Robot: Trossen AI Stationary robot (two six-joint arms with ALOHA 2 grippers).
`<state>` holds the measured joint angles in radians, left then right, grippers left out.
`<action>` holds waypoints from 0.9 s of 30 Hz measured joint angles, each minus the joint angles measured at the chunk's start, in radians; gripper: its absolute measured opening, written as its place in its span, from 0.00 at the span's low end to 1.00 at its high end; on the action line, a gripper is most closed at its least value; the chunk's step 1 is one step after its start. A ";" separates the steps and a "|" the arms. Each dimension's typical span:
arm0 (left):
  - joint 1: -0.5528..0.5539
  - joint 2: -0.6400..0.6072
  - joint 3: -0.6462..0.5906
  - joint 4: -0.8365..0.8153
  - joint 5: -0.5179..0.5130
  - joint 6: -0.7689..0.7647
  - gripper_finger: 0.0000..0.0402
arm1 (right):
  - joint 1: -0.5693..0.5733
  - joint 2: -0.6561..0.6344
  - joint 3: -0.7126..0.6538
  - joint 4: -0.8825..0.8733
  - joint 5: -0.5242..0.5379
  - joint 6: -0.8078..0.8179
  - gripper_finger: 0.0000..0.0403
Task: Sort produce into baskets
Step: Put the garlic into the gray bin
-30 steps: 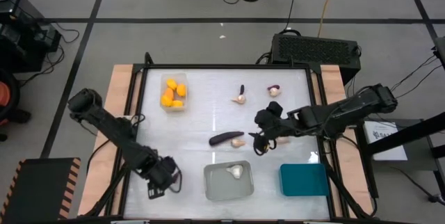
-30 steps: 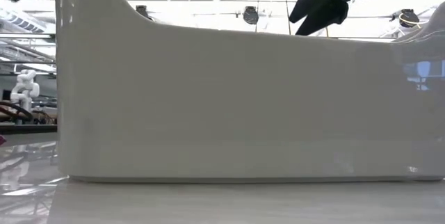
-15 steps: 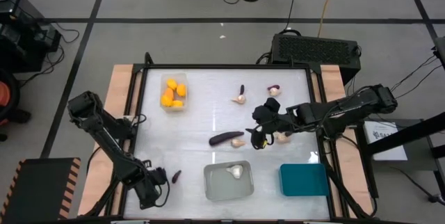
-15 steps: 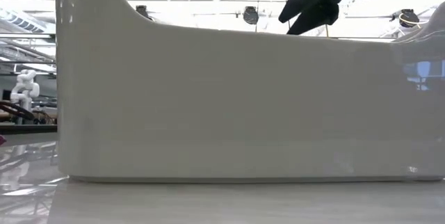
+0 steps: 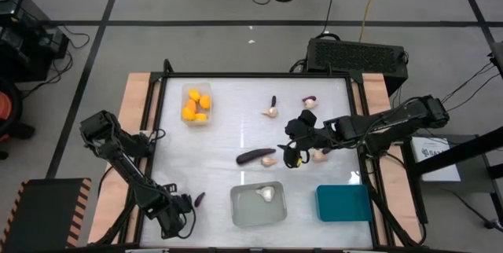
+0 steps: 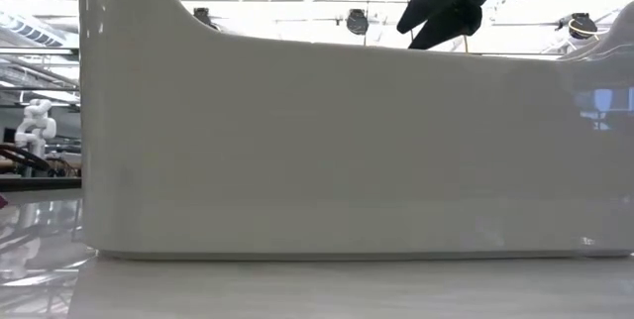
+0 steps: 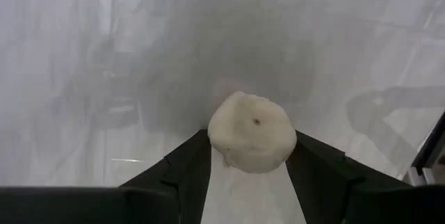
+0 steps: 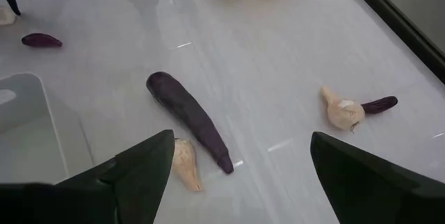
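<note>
My left gripper [image 5: 178, 210] is near the table's near left corner, shut on a pale cream garlic bulb [image 7: 250, 130]. A small purple eggplant [image 5: 199, 199] lies on the table beside it. My right gripper [image 5: 294, 155] is open and empty above the table's middle. Its fingers stand wide apart in the right wrist view [image 8: 240, 140], over a long dark eggplant [image 8: 188, 120] and a garlic piece [image 8: 184, 163] lying together. The grey bin [image 5: 258, 204] holds one garlic bulb [image 5: 267, 194]. The clear bin [image 5: 196, 104] holds orange pieces. The teal bin [image 5: 343, 203] stands at the near right. My left gripper pinches the garlic bulb by its two opposite sides [image 7: 217, 135] between its two fingertips [image 7: 195, 156]. The bulb's rounded face shows between the fingers. Whether it is lifted clear of the table I cannot tell.
More garlic with small eggplant pieces lies at the far middle [image 5: 271, 110] and far right [image 5: 310, 102], and one bulb [image 5: 318, 155] by my right gripper. A black vented box [image 5: 357, 53] stands beyond the far edge. The grey bin's wall [image 6: 347, 151] fills the low view.
My left gripper has drawn back toward the table's near left corner. The small purple eggplant that it covered now shows on the table. My right gripper has stayed in about the same place.
</note>
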<state>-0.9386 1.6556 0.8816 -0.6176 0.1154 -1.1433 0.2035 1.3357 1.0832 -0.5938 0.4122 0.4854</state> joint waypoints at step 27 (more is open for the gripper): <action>0.151 -0.104 0.079 0.046 -0.225 0.273 0.23 | 0.001 0.000 0.000 0.000 -0.067 0.100 0.82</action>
<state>-0.7874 1.5516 0.9608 -0.5720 -0.1095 -0.8704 0.2047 1.3357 1.0828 -0.5938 0.3456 0.5853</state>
